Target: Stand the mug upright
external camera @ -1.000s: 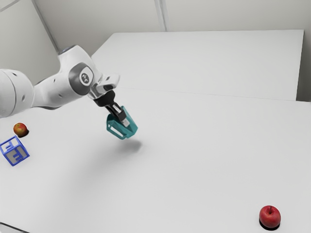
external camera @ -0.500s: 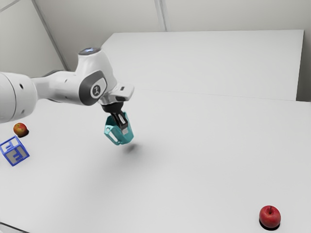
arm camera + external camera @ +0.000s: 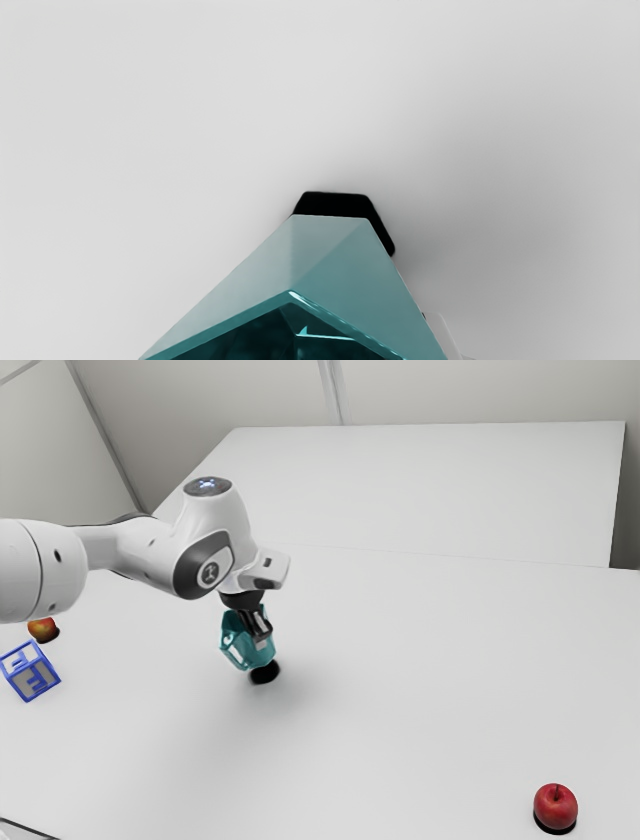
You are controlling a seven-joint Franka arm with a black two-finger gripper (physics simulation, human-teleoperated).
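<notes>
Exterior view: my gripper (image 3: pixel 262 642) has the teal mug (image 3: pixel 256 658) pinched, tilted, low over the white table (image 3: pixel 400 680), dark shadow beneath.

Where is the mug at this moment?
The mug is left of the exterior view's middle, held in the gripper just above the table; the blue block lies farther toward the exterior view's left.

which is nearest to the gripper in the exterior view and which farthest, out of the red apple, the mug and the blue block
1. Mug: gripped in the gripper's fingers.
2. Blue block: off toward the exterior view's left edge.
3. Red apple: lower corner at the exterior view's right.
</notes>
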